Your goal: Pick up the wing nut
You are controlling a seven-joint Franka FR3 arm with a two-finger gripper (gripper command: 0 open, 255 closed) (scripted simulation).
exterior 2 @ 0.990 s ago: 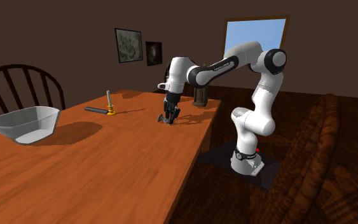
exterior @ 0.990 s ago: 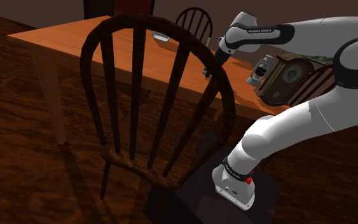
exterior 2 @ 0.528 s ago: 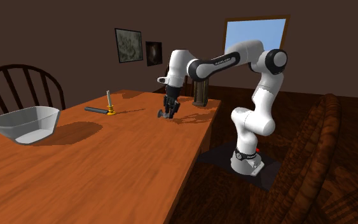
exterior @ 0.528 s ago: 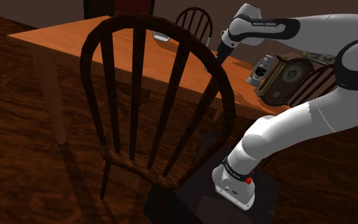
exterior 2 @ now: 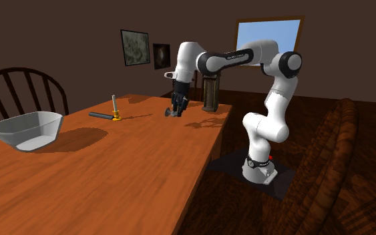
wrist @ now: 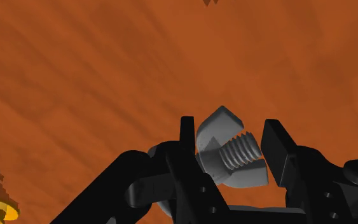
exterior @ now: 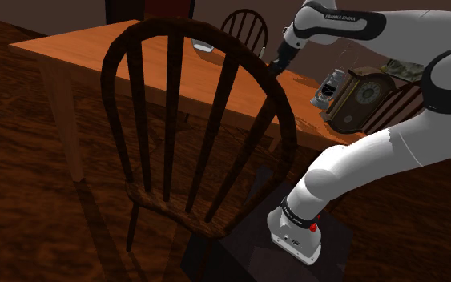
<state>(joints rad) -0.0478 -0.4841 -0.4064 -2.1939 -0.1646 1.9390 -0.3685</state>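
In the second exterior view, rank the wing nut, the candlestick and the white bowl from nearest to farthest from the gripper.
1. Wing nut: clasped in the gripper, above the table.
2. Candlestick: standing on the table, toward that view's left.
3. White bowl: farthest, further left along the table, near the chair.

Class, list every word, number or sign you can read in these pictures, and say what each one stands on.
"FRANKA EMIKA": on the dark forearm band, just legible.
Clock dial: marks too small to read.
Dark base band: lettering too small to read.
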